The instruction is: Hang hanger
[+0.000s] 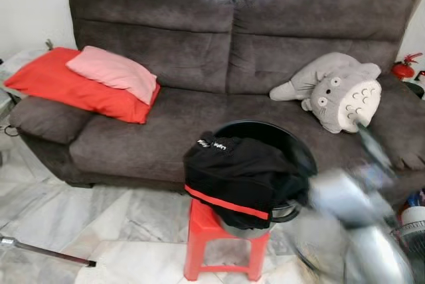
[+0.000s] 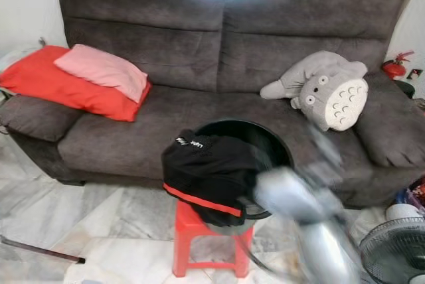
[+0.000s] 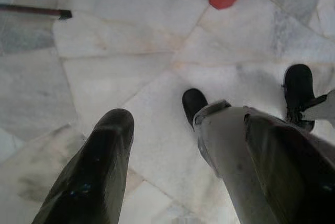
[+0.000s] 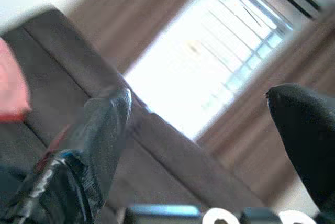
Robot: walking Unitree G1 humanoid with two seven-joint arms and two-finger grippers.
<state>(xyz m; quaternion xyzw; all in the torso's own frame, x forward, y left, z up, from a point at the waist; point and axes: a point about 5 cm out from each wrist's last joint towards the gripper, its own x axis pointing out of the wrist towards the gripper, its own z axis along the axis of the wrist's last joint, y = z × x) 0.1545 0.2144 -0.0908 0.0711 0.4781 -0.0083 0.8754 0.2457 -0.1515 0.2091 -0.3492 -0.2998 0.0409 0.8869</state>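
A dark grey sofa (image 1: 219, 65) runs across the far side of the room, and in front of it a red plastic stool (image 1: 222, 241) stands on the marble floor (image 1: 80, 224). On the stool sits a round black basket (image 1: 292, 148) with a black garment (image 1: 236, 178) trimmed in red draped over its near rim. No hanger can be made out among the cloth (it may be buried, I cannot tell).

The right arm (image 1: 358, 211) is a blurred silver streak at about four o'clock from the basket. In the right wrist view the right gripper (image 4: 209, 124) has its two black fingers (image 4: 99, 130) spread well apart, holding nothing, with the sofa back and a bright window beyond them.

The left gripper (image 3: 209, 145) hangs low over the floor, its fingers apart and empty, a stool leg at its far edge.

On the sofa lie a red cushion (image 1: 60, 85) with a pink pillow (image 1: 113, 71) on top at ten o'clock from the basket, and a grey plush toy (image 1: 339, 91) at two o'clock.
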